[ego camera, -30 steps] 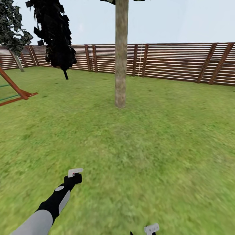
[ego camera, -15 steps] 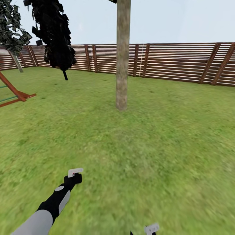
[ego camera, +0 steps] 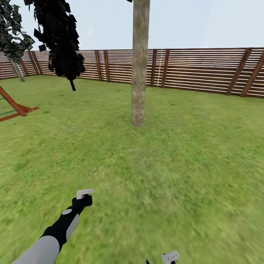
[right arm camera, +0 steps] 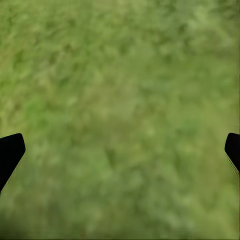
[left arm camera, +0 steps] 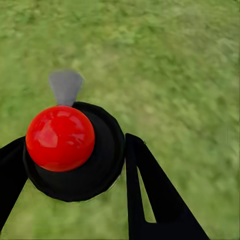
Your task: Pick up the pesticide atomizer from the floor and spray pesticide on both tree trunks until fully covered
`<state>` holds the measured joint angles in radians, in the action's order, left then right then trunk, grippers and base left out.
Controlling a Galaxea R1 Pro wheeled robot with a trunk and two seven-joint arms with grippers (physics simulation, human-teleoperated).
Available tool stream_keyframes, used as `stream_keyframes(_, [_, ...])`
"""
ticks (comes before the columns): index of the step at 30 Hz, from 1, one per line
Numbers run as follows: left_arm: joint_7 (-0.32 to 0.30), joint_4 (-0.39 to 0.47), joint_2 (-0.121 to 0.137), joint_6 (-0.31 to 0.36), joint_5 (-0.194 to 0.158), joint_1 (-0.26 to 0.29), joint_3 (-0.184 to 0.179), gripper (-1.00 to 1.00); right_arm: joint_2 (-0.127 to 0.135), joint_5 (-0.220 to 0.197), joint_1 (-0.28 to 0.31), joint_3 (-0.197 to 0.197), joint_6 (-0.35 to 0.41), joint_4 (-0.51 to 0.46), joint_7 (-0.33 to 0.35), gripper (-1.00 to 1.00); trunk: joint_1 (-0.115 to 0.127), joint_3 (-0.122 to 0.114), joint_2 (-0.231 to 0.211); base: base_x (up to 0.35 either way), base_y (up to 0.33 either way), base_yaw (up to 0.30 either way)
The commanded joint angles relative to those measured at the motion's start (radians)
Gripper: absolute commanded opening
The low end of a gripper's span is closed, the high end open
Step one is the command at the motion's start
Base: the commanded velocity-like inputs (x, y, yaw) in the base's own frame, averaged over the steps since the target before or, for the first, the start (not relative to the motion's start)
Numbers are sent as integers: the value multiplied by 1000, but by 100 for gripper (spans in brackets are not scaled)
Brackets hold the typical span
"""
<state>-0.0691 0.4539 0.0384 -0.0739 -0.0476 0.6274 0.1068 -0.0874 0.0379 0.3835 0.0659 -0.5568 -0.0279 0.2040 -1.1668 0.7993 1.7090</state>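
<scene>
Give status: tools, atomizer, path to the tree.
Left tool shut on the atomizer; right tool open over grass. Tree trunk ahead, no spray on it. Lawn between, nothing in the way.

View: right wrist camera, looking along the gripper's fingers at the ground.
Ground: lawn — green grass, mottled with paler yellow-green patches, blurred throughout so no blades or details can be told.
Right gripper: two black fingertips show, one at each side border of the picture — set wide apart, with bare grass across the whole gap between them.
Held between the fingers: nothing; the gap is empty.
Contact with the grass: cannot tell whether the fingertips touch the lawn or hang above it.
Light: even, with a darker green shade along the picture's lower border.
</scene>
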Motion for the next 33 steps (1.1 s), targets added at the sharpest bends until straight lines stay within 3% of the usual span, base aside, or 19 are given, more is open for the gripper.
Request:
stream_keyframes(1, [0,0,0,-1,0,0,0,-100,0,0,0,0,0,0,0,100,0,0,0,336,76,0])
stream_keyframes(16, [-1,5,0,0,-1,0,0,-100,0,0,0,0,0,0,0,100,0,0,0,337,20,0])
stream_keyframes(22, [6,2,-15,-2,0,0,-2,-100,0,0,0,0,0,0,0,100,0,0,0,338,0,0])
stream_keyframes(33, [9,0,-17,-3,0,0,-1,-100,0,0,0,0,0,0,0,100,0,0,0,338,0,0])
